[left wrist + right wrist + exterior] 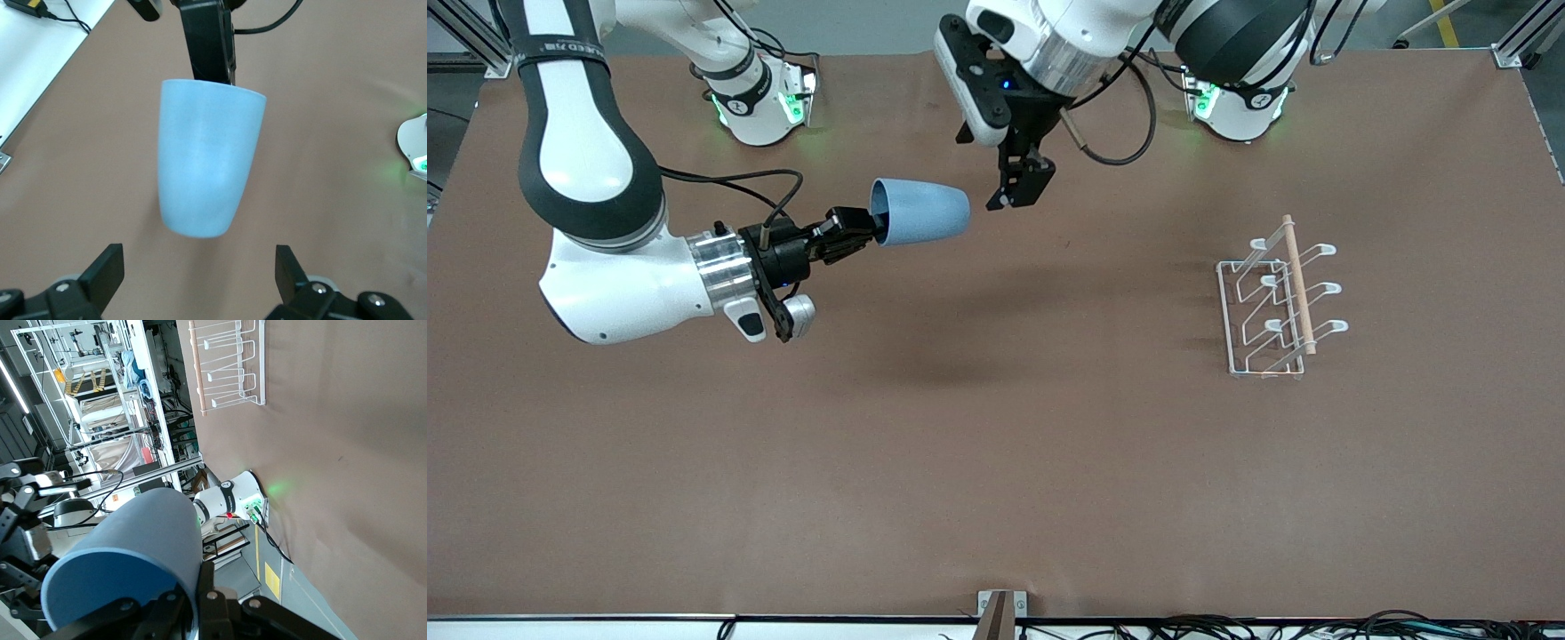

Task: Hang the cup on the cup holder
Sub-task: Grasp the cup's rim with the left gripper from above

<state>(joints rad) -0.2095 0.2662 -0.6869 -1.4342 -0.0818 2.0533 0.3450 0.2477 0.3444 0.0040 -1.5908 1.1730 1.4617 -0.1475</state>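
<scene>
My right gripper is shut on the rim of the light-blue cup and holds it on its side in the air over the table's middle, one finger inside the rim. The cup's base points toward my left gripper, which hangs open and empty just past the base. In the left wrist view the cup sits ahead of my open fingers. In the right wrist view the cup fills the foreground. The white wire cup holder with its wooden dowel stands toward the left arm's end of the table.
The cup holder also shows in the right wrist view. The brown table stretches toward the front camera. The two arm bases stand along the top edge.
</scene>
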